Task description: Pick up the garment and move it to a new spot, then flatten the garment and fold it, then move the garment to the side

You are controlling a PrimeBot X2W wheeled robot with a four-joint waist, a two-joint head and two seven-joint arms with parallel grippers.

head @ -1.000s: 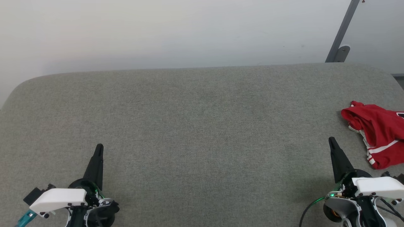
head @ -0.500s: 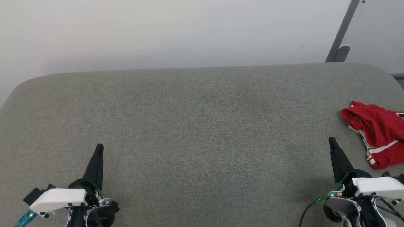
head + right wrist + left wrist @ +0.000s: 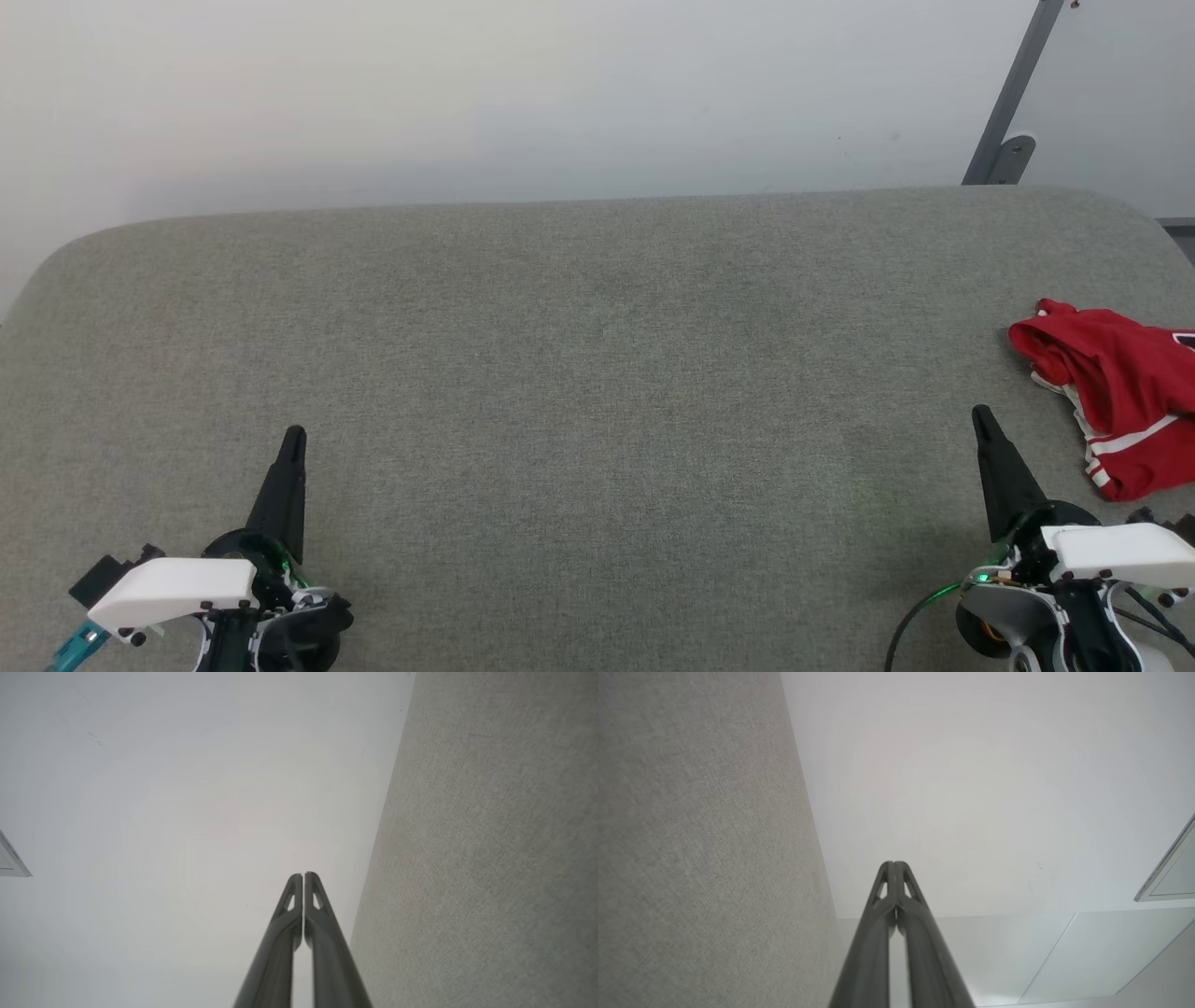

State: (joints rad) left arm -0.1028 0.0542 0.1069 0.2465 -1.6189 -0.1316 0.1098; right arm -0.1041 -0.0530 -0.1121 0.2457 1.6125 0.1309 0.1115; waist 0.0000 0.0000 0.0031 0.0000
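Note:
The garment [image 3: 1120, 397] is a crumpled red shirt with white striped trim, lying at the right edge of the grey fabric table [image 3: 579, 373] and partly cut off by the head view's border. My right gripper [image 3: 982, 417] rests at the lower right, shut and empty, its tip just left of and below the garment, apart from it. At the lower left my left gripper [image 3: 294, 437] is shut and empty, far from the garment. In the left wrist view the left gripper [image 3: 893, 864] has its fingers pressed together. In the right wrist view the right gripper [image 3: 303, 875] does too.
A pale wall [image 3: 523, 93] rises behind the table's far edge. A grey metal post [image 3: 1013, 103] with a bracket stands at the back right. The table's corners are rounded, and its surface runs wide between the two grippers.

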